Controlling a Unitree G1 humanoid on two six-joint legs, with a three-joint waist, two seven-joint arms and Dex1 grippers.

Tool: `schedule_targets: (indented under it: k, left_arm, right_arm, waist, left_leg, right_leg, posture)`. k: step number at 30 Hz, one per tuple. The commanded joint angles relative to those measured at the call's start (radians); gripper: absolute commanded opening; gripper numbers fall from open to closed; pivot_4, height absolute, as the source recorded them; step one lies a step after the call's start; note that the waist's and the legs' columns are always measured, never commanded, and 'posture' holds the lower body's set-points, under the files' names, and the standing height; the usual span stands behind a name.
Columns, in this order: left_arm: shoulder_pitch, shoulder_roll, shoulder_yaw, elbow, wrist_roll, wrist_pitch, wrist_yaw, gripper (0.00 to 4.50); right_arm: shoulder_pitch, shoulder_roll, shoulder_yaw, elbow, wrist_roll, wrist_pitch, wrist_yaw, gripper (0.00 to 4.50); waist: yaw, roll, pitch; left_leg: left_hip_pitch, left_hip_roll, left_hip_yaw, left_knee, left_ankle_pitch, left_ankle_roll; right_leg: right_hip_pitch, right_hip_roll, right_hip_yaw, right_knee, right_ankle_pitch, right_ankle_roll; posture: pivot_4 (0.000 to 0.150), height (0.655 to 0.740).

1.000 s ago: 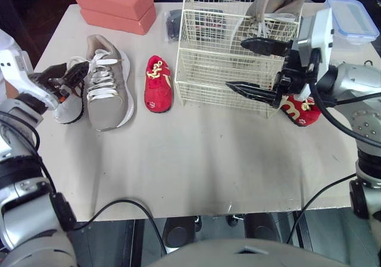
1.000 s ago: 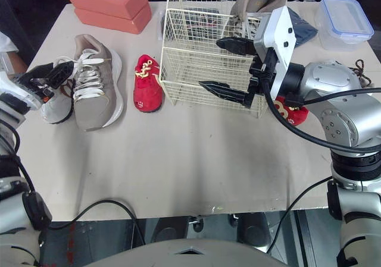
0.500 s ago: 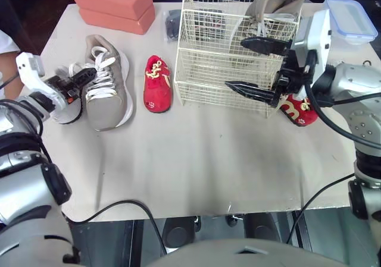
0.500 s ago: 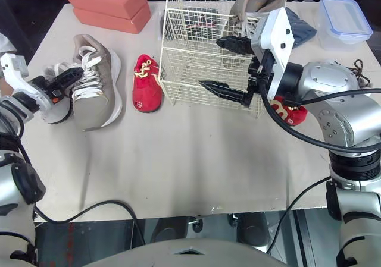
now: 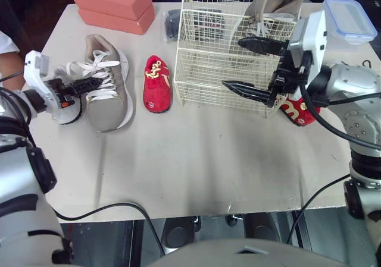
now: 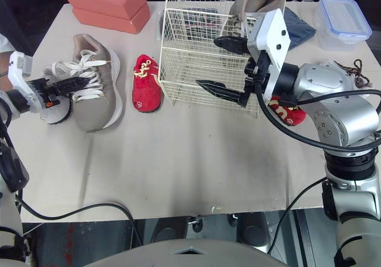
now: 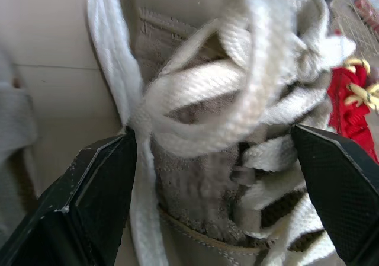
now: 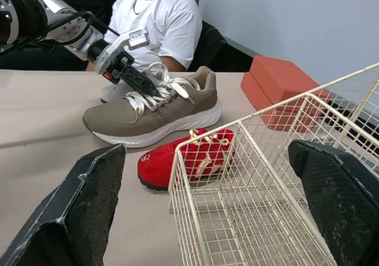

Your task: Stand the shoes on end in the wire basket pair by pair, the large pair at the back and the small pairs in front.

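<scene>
Taupe sneaker (image 5: pixel 108 94), one of the large pair, lies on its sole near the left edge of the tabletop (image 5: pixel 196 166). Its mate (image 5: pixel 271 2) already stands on end in the back of the wire basket (image 5: pixel 202 90), toward the basket's right side. The basket sits at the middle of the back edge.

The left gripper (image 5: pixel 89 84) is over the lying sneaker's lacing. Its jaws are open, one finger on each side of the white laces, and nothing is clamped. The right gripper (image 5: pixel 233 63) hovers at the basket's front right corner, jaws spread wide and empty.

Small pairs:
- One red shoe (image 5: pixel 158 84) lies between the sneaker and the basket.
- The other red shoe (image 5: pixel 305 112) lies just right of the basket, partly behind the right arm.
- A small white shoe (image 5: pixel 64 107) lies at the left edge, touching the sneaker's outer side.

Two coral boxes (image 5: pixel 113 5) occupy the back left corner and a lidded plastic container (image 5: pixel 348 20) the back right. A person in a white shirt (image 8: pixel 160 23) sits beyond the left edge.

The step in hand appears to be grasping the second large sneaker. Closing on the laces alone would likely let the shoe swing, so the fingers should probably sink lower and pinch the tongue or collar. The sneaker then needs lifting clear of the white shoe, tipping on end and lowering beside its mate without catching the wire rim.
</scene>
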Motion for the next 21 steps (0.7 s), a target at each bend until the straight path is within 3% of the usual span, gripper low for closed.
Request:
schedule_targets:
  k: [1, 3, 6, 10, 11, 14, 21]
  left_arm:
    - [-0.027, 0.028, -0.030, 0.026, 0.054, -0.002, -0.036, 4.50]
    - [-0.033, 0.027, -0.048, 0.038, 0.081, 0.000, -0.055, 4.50]
    - [-0.048, 0.024, -0.048, 0.055, 0.100, -0.001, -0.042, 3.73]
    - [-0.058, 0.023, -0.028, 0.070, 0.108, -0.008, -0.015, 2.27]
    - [-0.058, 0.023, -0.025, 0.071, 0.109, -0.010, -0.013, 1.63]
    - [-0.056, 0.020, -0.005, 0.073, 0.097, -0.014, 0.000, 0.61]
    - [-0.042, 0.018, 0.108, 0.070, 0.022, -0.029, 0.038, 0.46]
  right_arm:
    - [-0.013, 0.002, -0.011, -0.015, -0.002, -0.022, 0.003, 4.35]
    - [-0.013, 0.003, -0.011, -0.014, -0.004, -0.023, 0.002, 4.35]
    - [-0.013, 0.005, -0.013, -0.013, -0.005, -0.024, 0.002, 4.50]
    - [-0.012, 0.006, -0.014, -0.011, -0.011, -0.027, 0.002, 4.50]
    - [-0.011, 0.006, -0.015, -0.011, -0.012, -0.027, 0.001, 4.50]
    - [-0.009, 0.005, -0.018, -0.012, -0.012, -0.028, 0.001, 4.50]
    - [-0.006, 0.004, -0.022, -0.008, -0.014, -0.030, 0.005, 4.50]
  waist:
    - [-0.001, 0.000, 0.000]
    - [-0.001, 0.000, 0.000]
    - [-0.001, 0.000, 0.000]
    - [0.000, 0.000, 0.000]
    - [0.000, 0.000, 0.000]
    - [-0.001, 0.000, 0.000]
    - [-0.001, -0.001, 0.001]
  left_leg:
    - [0.000, 0.000, 0.000, 0.000, 0.000, 0.000]
    - [0.000, 0.000, 0.000, 0.000, 0.000, 0.000]
    - [0.000, 0.000, 0.000, 0.000, 0.000, 0.000]
    - [0.000, 0.000, 0.000, 0.000, 0.000, 0.000]
    - [0.000, 0.000, 0.000, 0.000, 0.000, 0.000]
    - [0.000, 0.000, 0.000, 0.001, 0.000, 0.000]
    - [0.001, 0.000, 0.000, 0.002, 0.000, 0.000]
  right_leg:
    - [0.000, 0.000, 0.000, 0.000, 0.000, 0.000]
    - [0.000, 0.000, 0.000, 0.001, 0.000, 0.000]
    - [0.000, 0.000, 0.000, 0.001, 0.000, 0.000]
    - [0.000, -0.001, 0.001, 0.002, 0.000, 0.000]
    - [0.000, -0.001, 0.001, 0.002, 0.000, 0.000]
    - [0.000, -0.001, 0.001, 0.002, 0.000, 0.000]
    - [0.000, -0.002, 0.001, 0.005, 0.000, 0.000]
  posture:
    - [0.150, 0.6860]
    - [0.150, 0.6860]
    - [0.150, 0.6860]
    - [0.150, 0.6860]
    - [0.150, 0.6860]
    - [0.150, 0.6860]
    - [0.150, 0.6860]
